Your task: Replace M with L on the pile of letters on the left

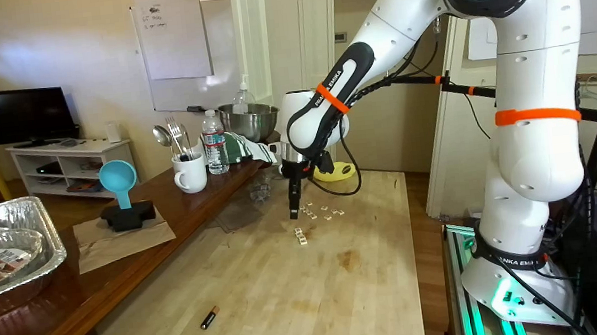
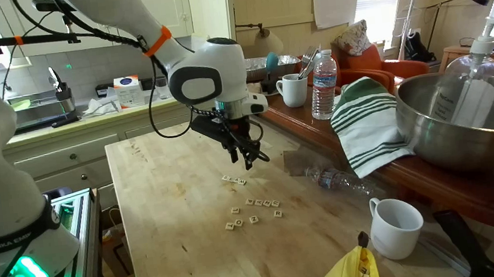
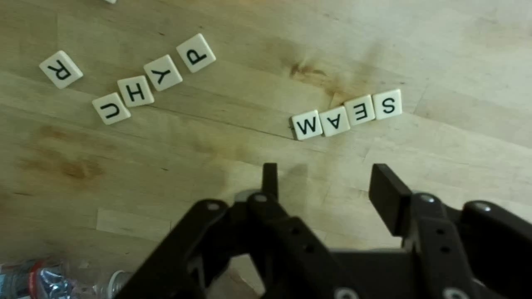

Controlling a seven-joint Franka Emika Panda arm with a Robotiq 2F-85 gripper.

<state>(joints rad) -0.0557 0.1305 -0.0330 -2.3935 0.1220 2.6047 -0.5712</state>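
Observation:
The pile of letters shows as a short row of pale square tiles on the wooden table [image 1: 367,293]. In the wrist view the row holds S, E, A and M, with the M tile [image 3: 306,125] at the left end. The same row shows in both exterior views [image 1: 302,240] [image 2: 234,180]. My gripper [image 3: 326,178] is open and empty, above the table and apart from the row; it also shows in both exterior views [image 1: 295,213] [image 2: 241,163]. I cannot identify the L; one loose tile [image 2: 229,226] is too small to read surely.
A second row holds U, H, Y and P [image 3: 136,91], with an R tile [image 3: 61,69] beside it. Several loose tiles lie nearby. A plastic bottle [image 2: 338,181] lies by the raised ledge. A yellow pouch [image 2: 348,275], a white mug [image 2: 397,228] and a battery [image 1: 209,317] are on the table.

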